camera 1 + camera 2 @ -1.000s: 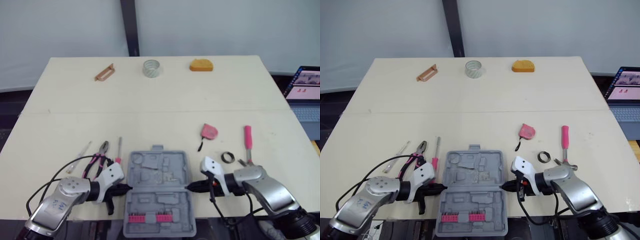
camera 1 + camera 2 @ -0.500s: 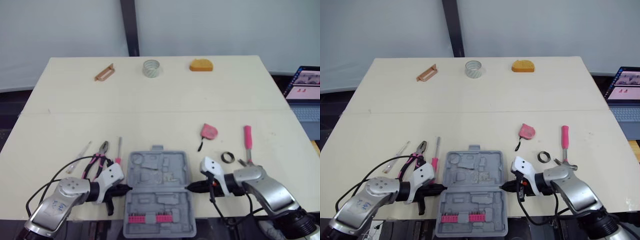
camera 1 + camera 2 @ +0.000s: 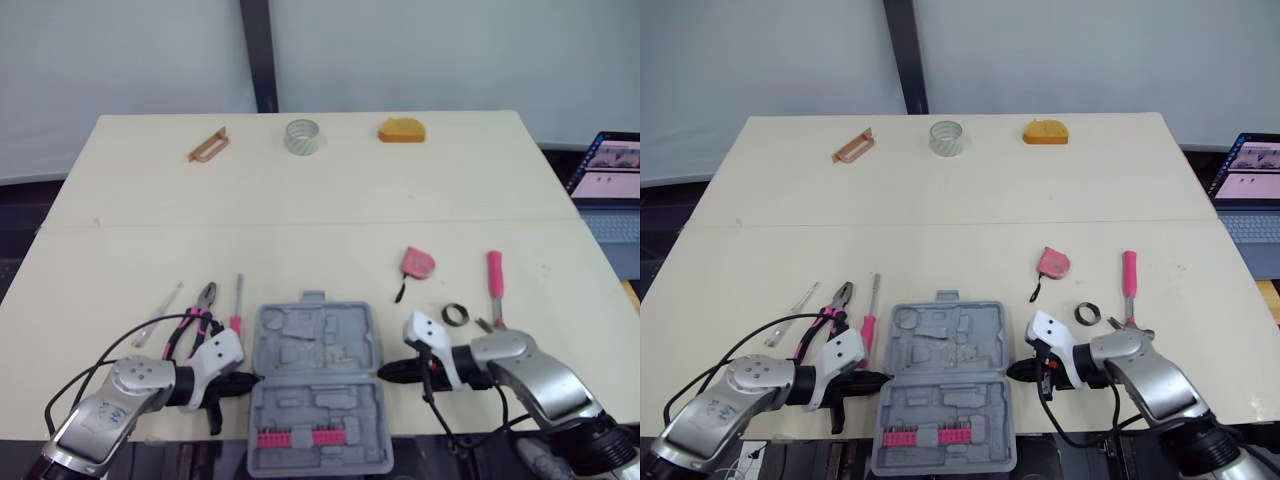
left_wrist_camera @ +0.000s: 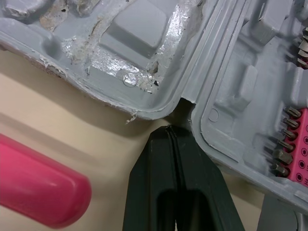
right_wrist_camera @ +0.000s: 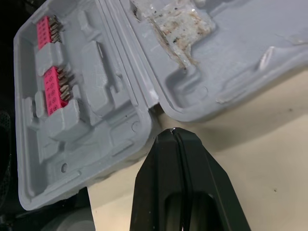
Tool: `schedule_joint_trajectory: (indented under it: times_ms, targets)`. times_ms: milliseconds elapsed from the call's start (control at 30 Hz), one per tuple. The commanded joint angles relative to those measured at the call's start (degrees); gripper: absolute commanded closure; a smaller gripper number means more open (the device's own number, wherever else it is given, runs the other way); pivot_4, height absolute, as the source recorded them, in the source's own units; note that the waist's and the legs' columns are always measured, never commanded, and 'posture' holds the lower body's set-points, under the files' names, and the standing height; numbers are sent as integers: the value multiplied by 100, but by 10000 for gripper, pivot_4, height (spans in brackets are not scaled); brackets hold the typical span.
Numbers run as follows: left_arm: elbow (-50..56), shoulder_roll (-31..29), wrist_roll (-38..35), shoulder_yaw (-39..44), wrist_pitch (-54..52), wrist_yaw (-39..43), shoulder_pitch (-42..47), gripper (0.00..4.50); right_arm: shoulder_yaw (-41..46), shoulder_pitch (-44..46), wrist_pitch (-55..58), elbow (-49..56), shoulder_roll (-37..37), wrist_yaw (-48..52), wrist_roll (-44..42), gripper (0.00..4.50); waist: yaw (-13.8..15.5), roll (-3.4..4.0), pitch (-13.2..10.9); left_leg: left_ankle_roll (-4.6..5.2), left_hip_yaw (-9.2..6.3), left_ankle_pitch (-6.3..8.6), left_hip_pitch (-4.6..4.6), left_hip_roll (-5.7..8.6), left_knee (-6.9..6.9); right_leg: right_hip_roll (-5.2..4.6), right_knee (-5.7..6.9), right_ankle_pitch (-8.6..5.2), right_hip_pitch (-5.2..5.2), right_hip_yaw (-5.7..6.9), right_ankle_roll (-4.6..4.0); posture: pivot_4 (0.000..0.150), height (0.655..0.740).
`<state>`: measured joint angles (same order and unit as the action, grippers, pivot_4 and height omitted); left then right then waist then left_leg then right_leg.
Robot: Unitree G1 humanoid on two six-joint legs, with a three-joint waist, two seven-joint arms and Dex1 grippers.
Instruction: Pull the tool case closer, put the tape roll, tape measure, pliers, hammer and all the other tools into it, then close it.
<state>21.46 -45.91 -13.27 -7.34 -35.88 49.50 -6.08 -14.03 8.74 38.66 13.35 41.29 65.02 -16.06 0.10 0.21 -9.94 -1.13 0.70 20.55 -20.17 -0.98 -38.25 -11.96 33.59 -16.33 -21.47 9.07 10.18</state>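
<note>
The grey tool case [image 3: 315,385] lies open at the table's near edge, with pink bit holders [image 5: 54,84] in its near half. My left gripper [image 3: 247,381] is shut, its tip at the hinge notch on the case's left side [image 4: 169,129]. On the right side of the hinge sits my right gripper [image 3: 385,373], also shut, just off the case wall [image 5: 174,130]. Pliers [image 3: 203,305] and a pink screwdriver [image 3: 238,305] lie left of the case. A pink tape measure [image 3: 417,263], a black ring [image 3: 455,314] and a pink-handled hammer [image 3: 495,280] lie to the right.
A clear tape roll [image 3: 301,136], an orange block [image 3: 401,130] and a copper-coloured handle [image 3: 208,145] stand along the far edge. A thin clear screwdriver [image 3: 160,312] lies at the left. A laptop [image 3: 610,165] sits beyond the table's right edge.
Both grippers have drawn back a little from the sides of the case. The case and the loose tools have not moved.
</note>
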Motion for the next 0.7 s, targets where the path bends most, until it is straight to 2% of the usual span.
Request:
schedule_joint_trajectory:
  times_ms: [33, 133, 267, 367, 600, 700]
  targets:
    - [-126, -106, 19, 66, -28, 17, -117, 44538, 185, 23, -92, 55, 104, 8, -142, 44942, 0, 0, 0, 0, 1, 0, 0, 0, 0, 0, 0, 0, 0, 0, 0, 1500, 7400]
    - [-23, -69, -298, 467, -213, 32, -165, 44538, 480, -48, -43, 90, 164, 54, -377, 44942, -1, 0, 0, 0, 0, 0, 0, 0, 0, 0, 0, 0, 0, 0, 0, 1500, 7400]
    - [142, -149, -1086, 1655, -624, 223, -401, 44538, 1463, -195, 128, -26, 397, 176, -1024, 44942, 2, -2, -1, 0, 0, 0, -3, -1, -1, 0, -1, 0, -1, 1, 0, 1500, 7400]
    - [-148, -217, -1480, 2607, -728, 370, -590, 36094, 2135, -330, 196, -427, 734, 339, -1325, 36071, 60, -3, -1, 3, -1, 2, -3, -1, -5, 0, -3, 0, 2, 1, 0, 1500, 7400]
    - [-1605, -296, -1429, 4273, -181, 403, -1065, 826, 3286, -314, -470, -2338, 1223, 272, -1218, 1502, 70, -3, -2, 7, 11, 4, 0, -1, -2, 0, -9, 0, 2, 0, 0, 1500, 7400]
    - [-2483, -317, -1228, 4710, 278, 215, -1081, 325, 3560, -266, -821, -3096, 1317, 142, -1078, 661, 67, -3, -2, 8, 14, 5, 0, -1, -2, 0, -11, 0, 2, -1, 0, 1500, 7400]
